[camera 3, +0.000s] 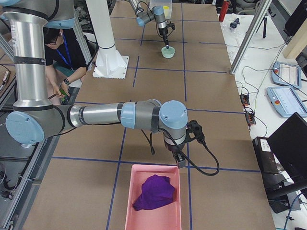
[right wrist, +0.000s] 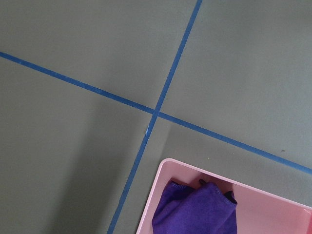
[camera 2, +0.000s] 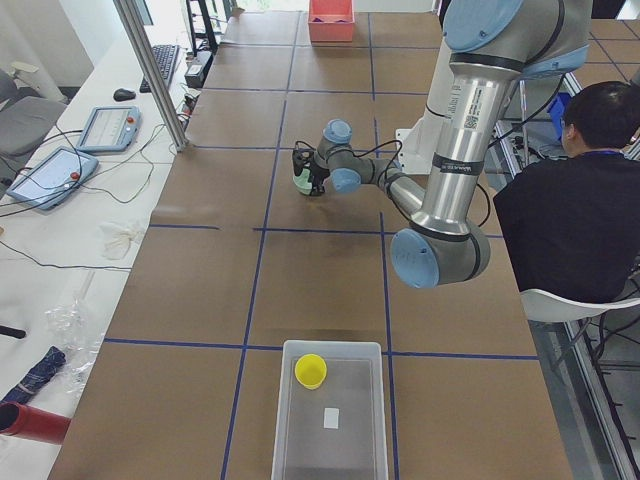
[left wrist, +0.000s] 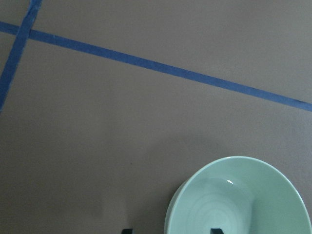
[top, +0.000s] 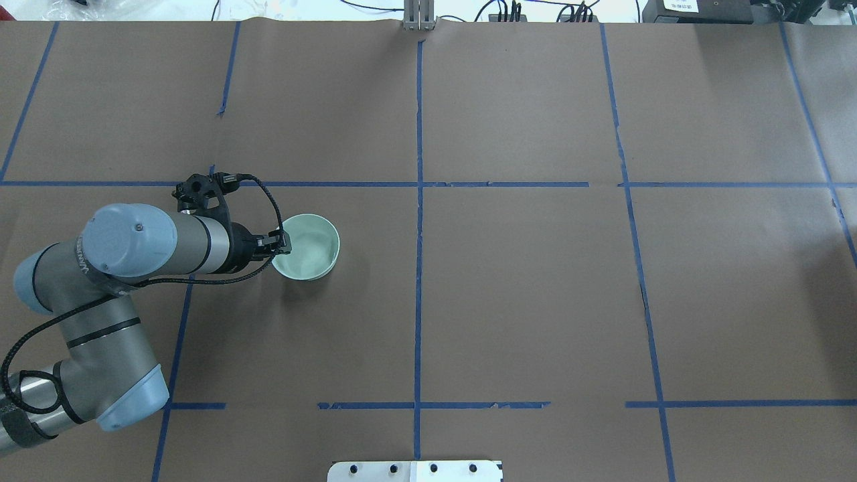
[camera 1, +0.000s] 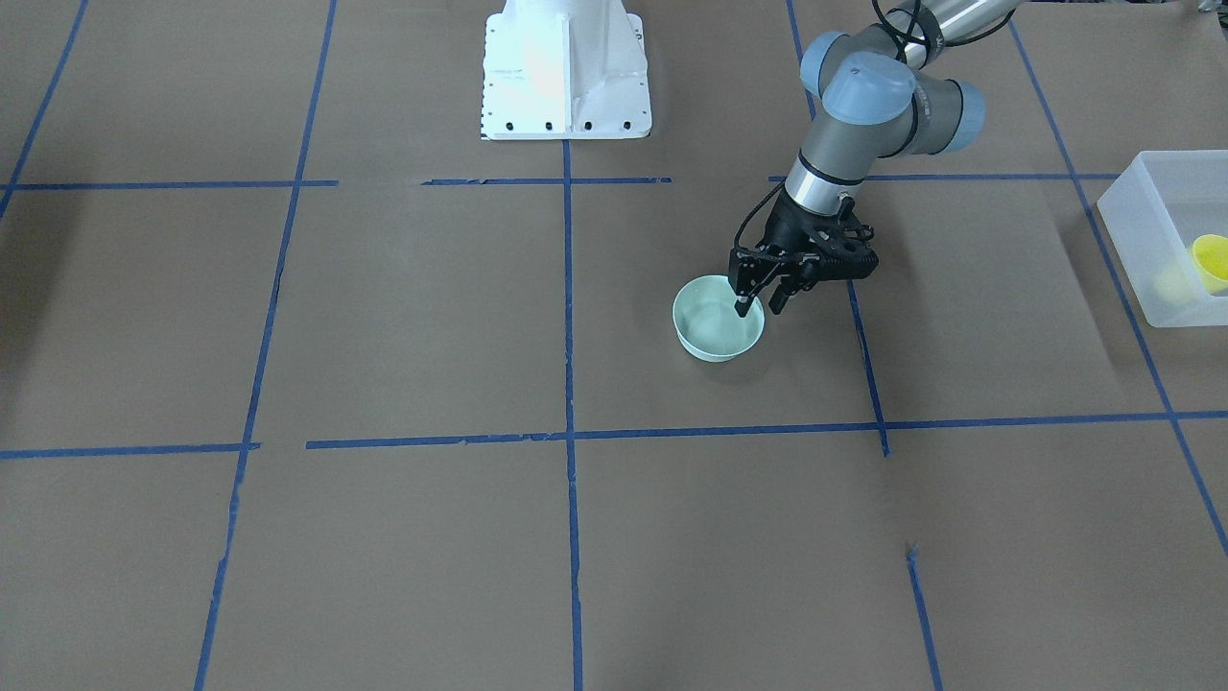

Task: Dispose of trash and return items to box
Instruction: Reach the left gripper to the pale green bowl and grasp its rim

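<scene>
Probably light, stiff, slick plastic, that mint-green bowl point(camera 1: 712, 326); take it by the rim. Your left pincer point(camera 1: 759, 307) stands open astride its wall; right pincer point(camera 3: 181, 162), cannot tell.

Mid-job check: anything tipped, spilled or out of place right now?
Nothing stands out. The bowl sits upright and empty, left gripper open astride its rim; the yellow cup is in the box; the purple cloth lies bunched in the pink tray.
</scene>
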Motion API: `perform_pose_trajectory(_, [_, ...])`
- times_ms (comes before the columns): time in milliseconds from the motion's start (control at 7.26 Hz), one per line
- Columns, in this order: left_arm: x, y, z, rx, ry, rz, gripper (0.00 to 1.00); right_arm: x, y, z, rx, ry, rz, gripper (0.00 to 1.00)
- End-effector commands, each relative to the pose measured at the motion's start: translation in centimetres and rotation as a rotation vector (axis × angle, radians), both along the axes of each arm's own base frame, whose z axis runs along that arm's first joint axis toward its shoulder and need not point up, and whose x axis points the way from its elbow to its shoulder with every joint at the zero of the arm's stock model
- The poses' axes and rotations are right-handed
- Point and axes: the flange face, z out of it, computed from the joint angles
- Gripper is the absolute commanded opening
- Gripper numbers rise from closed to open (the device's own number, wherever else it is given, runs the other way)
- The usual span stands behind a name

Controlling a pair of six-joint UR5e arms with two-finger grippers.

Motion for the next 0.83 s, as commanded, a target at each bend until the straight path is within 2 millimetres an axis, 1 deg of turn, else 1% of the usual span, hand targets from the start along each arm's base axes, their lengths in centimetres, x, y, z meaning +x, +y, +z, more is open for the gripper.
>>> perform_pose_trajectory(0, [0.2, 0.1, -0.1, -0.009, 0.006, -0.005, 0.00, -0.1, 0.3, 0.2, 0.000, -0.002, 0.000, 1.00])
perform_pose_trajectory(138, [-0.4, 0.1, -0.4, -0.002, 0.009, -0.005, 0.00, -0.1, 0.6, 0.3, -0.002, -0.002, -0.001, 1.00])
perform_pose_trajectory(275, [-1.7, 0.2, -1.6, 0.009, 0.011, -0.003, 0.00, -0.1, 0.7, 0.4, -0.003, -0.001, -0.002, 1.00])
perform_pose_trajectory(413, [-3.1, 1.0, -3.7, 0.050, -0.046, 0.037, 0.00, -0.2, 1.0, 0.6, -0.006, -0.001, -0.002, 1.00])
perform_pose_trajectory(551, [-5.3, 1.5, -4.6, 0.075, -0.068, 0.047, 0.00, -0.2, 1.0, 0.6, -0.006, -0.001, -0.002, 1.00])
perform_pose_trajectory(689, [-9.7, 0.3, -3.8, 0.108, -0.087, 0.061, 0.00, -0.2, 1.1, 0.6, -0.006, -0.001, -0.003, 1.00])
